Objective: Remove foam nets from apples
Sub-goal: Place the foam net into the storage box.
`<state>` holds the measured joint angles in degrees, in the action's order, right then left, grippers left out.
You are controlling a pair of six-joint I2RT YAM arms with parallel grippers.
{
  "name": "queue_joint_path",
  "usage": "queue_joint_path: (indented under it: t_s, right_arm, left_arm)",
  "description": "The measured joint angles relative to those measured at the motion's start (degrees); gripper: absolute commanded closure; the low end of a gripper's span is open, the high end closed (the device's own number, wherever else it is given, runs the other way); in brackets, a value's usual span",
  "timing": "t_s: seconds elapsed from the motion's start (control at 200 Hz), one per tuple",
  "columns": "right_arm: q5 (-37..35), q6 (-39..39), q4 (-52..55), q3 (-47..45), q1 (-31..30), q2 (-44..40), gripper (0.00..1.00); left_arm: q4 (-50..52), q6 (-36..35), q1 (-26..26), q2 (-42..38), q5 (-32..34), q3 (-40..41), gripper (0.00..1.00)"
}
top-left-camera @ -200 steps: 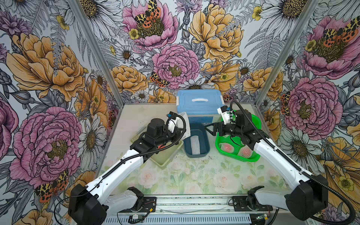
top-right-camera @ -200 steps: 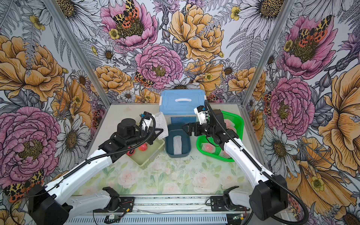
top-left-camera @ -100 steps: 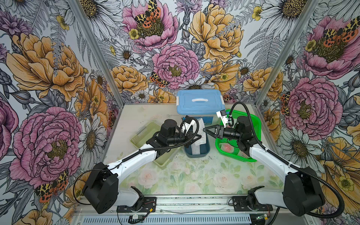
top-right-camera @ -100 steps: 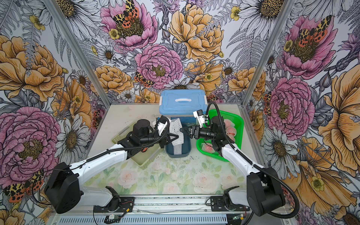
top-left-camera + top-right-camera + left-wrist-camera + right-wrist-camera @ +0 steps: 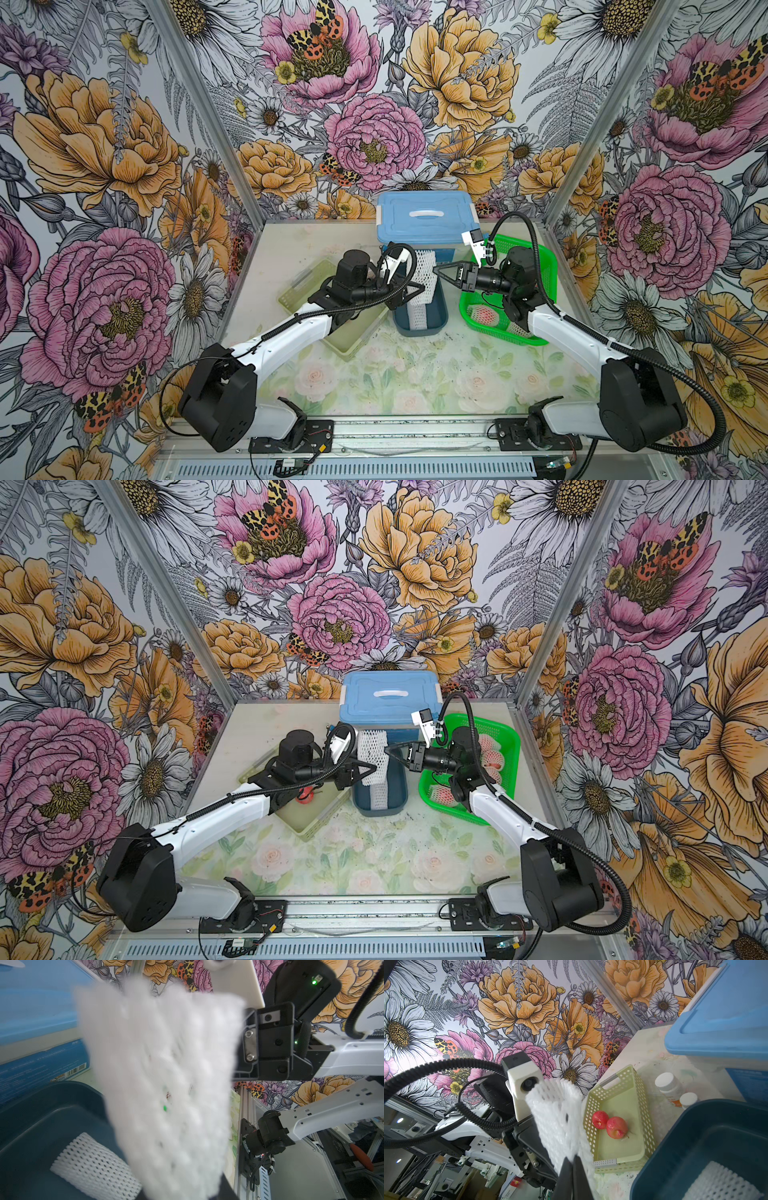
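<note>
1. Nearest us, the flower-printed table top (image 5: 415,386) stretches between the two arm bases.
2. Beyond it three containers stand in a row: a pale green tray (image 5: 303,818) on the left, a dark blue bin (image 5: 419,332) in the middle and a green basket (image 5: 494,729) on the right.
3. In the tray we see two bare apples (image 5: 616,1127) touching each other.
4. In the bin a second foam net (image 5: 417,313) lies flat along the floor.
5. In the basket sit netted apples (image 5: 484,314), partly hidden by the right arm.
6. Above the bin's far end the held foam net (image 5: 424,266) hangs upright between the two grippers.
   - The right gripper (image 5: 572,1162) has its fingertips pressed together on the net's edge.
   - The left gripper (image 5: 371,771) meets the net from the other side. The net covers its fingertips, which are partly open, so we cannot tell whether it grips.
7. Farther back two white pill bottles (image 5: 669,1086) stand on the table beside a blue lidded box (image 5: 424,216), which sits against the back wall.
</note>
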<state>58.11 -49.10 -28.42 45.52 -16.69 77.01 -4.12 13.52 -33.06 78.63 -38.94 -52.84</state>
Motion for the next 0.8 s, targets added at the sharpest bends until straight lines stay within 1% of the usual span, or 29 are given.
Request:
queue_joint_path:
  t_s: [0.115, 0.21, 0.285, 0.415, 0.485, 0.606, 0.696, 0.801]
  right_arm:
    - [-2.29, 0.68, 1.99, 0.02, 0.13, 0.07, 1.0]
    - [-5.44, 2.58, 6.45, 0.66, 0.26, 1.09, 1.0]
    - [-8.0, 4.63, 10.75, 1.64, 0.26, 2.38, 1.0]
    - [-14.05, 8.92, 20.06, 4.74, -0.68, 4.98, 1.0]
    - [-18.12, 10.6, 23.5, 6.21, -2.08, 6.69, 1.0]
    - [-23.56, 11.1, 25.75, 7.63, -5.53, 10.84, 1.0]
    - [-26.34, 10.45, 26.05, 8.76, -8.17, 15.19, 1.0]
    - [-30.12, 9.01, 26.23, 9.31, -10.8, 18.93, 1.0]
  left_arm:
    - [1.18, 0.11, 1.07, -0.31, 0.35, 0.0, 0.01]
    - [3.06, 0.09, 1.99, -2.12, 0.81, 0.17, 0.01]
    - [4.92, 0.04, 3.37, -5.66, 1.53, 1.05, 0.01]
    - [10.91, 0.0, 5.7, -13.73, 5.68, 1.77, 0.01]
    - [13.38, 0.0, 7.32, -17.29, 6.86, 1.77, 0.01]
    - [15.89, 0.02, 10.91, -21.94, 7.93, 1.99, 0.01]
    - [16.85, 0.02, 12.85, -23.85, 8.11, 2.03, 0.01]
    - [17.42, 0.02, 13.77, -24.59, 8.11, 2.1, 0.01]
